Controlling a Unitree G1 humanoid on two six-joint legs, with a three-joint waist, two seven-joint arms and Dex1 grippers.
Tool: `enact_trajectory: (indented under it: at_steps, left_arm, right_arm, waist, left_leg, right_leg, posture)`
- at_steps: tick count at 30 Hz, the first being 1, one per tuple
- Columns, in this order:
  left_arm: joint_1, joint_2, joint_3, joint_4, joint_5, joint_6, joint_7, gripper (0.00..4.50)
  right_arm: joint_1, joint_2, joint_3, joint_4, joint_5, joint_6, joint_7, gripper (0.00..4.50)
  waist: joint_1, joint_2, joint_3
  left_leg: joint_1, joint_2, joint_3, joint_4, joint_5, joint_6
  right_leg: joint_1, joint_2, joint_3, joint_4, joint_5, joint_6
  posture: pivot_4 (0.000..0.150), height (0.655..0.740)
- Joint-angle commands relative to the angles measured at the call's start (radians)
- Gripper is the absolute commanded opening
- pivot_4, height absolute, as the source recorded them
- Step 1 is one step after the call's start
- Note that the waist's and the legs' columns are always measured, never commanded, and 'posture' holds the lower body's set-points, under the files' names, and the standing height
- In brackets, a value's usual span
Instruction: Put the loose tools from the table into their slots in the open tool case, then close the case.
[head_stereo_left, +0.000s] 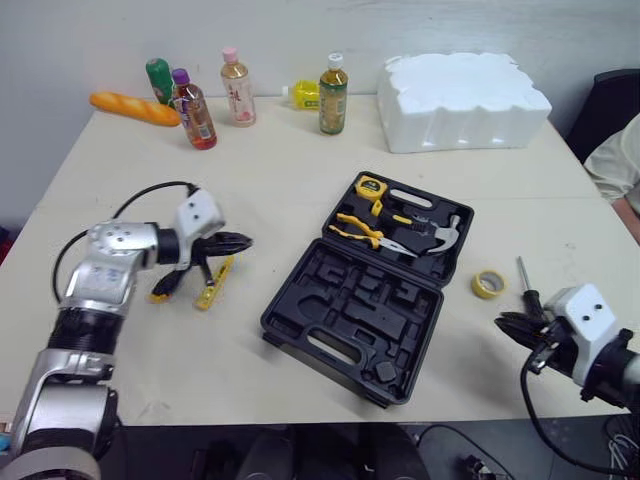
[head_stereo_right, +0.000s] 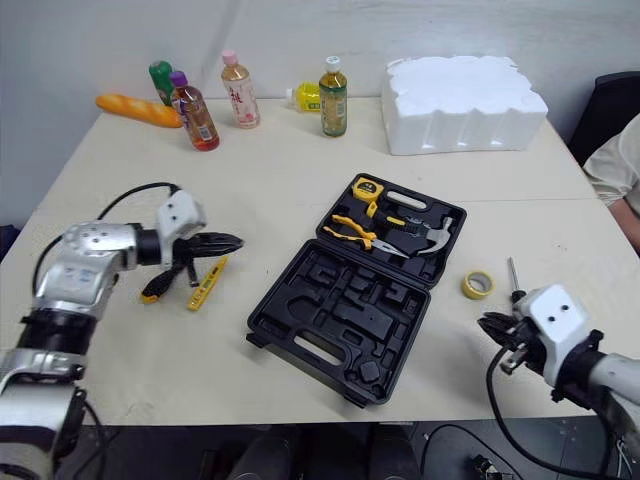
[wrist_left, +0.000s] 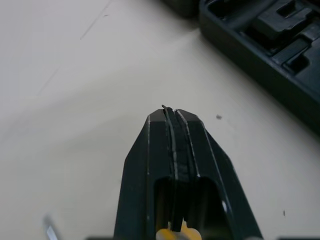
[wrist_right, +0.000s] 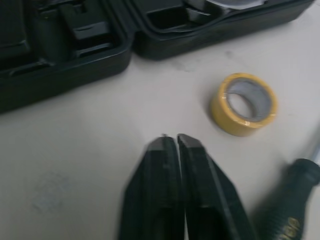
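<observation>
The open tool case (head_stereo_left: 330, 290) lies near the middle of the pale surface (head_stereo_left: 300, 140), and its far half holds a yellow tape measure (head_stereo_left: 371, 186), yellow-handled pliers (head_stereo_left: 362, 230) and a hammer (head_stereo_left: 442, 238). Its near half shows moulded black slots. To the left of the case lie two loose tools, a slim yellow tester pen (head_stereo_left: 214, 282) and just beside it a black-and-yellow handled tool (head_stereo_left: 163, 287). The left gripper (head_stereo_left: 243, 240) hovers over them and points toward the case. Its fingers (wrist_left: 150, 160) are clenched together, with a thin dark edge in the seam between them and a bit of yellow at their base that I cannot identify. To the right of the case a yellow tape roll (head_stereo_left: 488, 284) lies flat, and a black-handled screwdriver (head_stereo_left: 526, 290) lies just beyond it. The right gripper (head_stereo_left: 508, 325) sits low near the screwdriver's handle, on the near side of the roll, with its fingers (wrist_right: 160, 175) clenched on nothing. Behind the case, along the far edge, stand several bottles (head_stereo_left: 333, 95), a bread loaf (head_stereo_left: 133, 108) and a white foam block (head_stereo_left: 460, 100). A person's sleeve (head_stereo_left: 615, 160) shows well to the right of the case.
</observation>
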Motion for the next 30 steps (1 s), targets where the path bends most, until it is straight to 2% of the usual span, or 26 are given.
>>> enact_trajectory:
  at_steps: [1, 8, 15, 21, 30]
  left_arm:
    - [-0.09, -0.063, -0.043, 0.118, 0.056, -0.066, 0.013, 0.0]
    - [-0.246, -0.196, -0.1, 0.382, 0.162, -0.193, 0.086, 0.0]
    - [-0.344, -0.289, -0.106, 0.559, 0.219, -0.26, 0.154, 0.0]
    - [-0.365, -0.34, -0.097, 0.612, 0.229, -0.285, 0.149, 0.0]
    - [-0.349, -0.359, -0.089, 0.576, 0.218, -0.283, 0.077, 0.0]
  right_arm:
    - [-0.044, -0.001, 0.053, 0.023, -0.042, -0.033, -0.026, 0.05]
    - [-0.155, -0.008, 0.155, 0.063, -0.052, -0.021, -0.026, 0.05]
    - [-0.278, -0.007, 0.258, 0.161, -0.097, -0.031, -0.032, 0.05]
    - [-0.387, -0.01, 0.328, 0.23, -0.128, -0.042, -0.025, 0.05]
    - [-0.547, 0.036, 0.447, 0.241, -0.132, -0.021, 0.013, 0.05]
  waist:
    - [0.0, -0.001, 0.0]
    - [0.0, -0.002, 0.0]
    - [0.0, -0.003, 0.001]
    - [-0.001, -0.003, 0.001]
    - [-0.013, -0.004, 0.001]
  left_leg:
    - [0.0, 0.0, 0.0, 0.001, 0.0, 0.0]
    - [-0.001, 0.0, 0.0, 0.002, 0.0, 0.001]
    - [-0.002, 0.0, 0.0, 0.002, 0.001, 0.001]
    - [-0.002, -0.001, 0.001, 0.002, 0.001, 0.001]
    - [-0.002, 0.0, 0.001, 0.003, 0.001, 0.001]
  right_leg:
    - [0.0, 0.0, 0.0, 0.0, 0.0, 0.0]
    - [0.0, 0.001, -0.001, 0.0, 0.0, 0.001]
    - [0.0, 0.001, -0.001, 0.0, 0.001, 0.002]
    - [-0.002, 0.001, -0.001, 0.0, 0.001, 0.002]
    - [-0.002, 0.002, -0.001, 0.001, 0.001, 0.002]
  posture:
    - [0.15, 0.74]
    - [0.15, 0.74]
    - [0.15, 0.74]
    - [0.15, 0.74]
    - [0.15, 0.74]
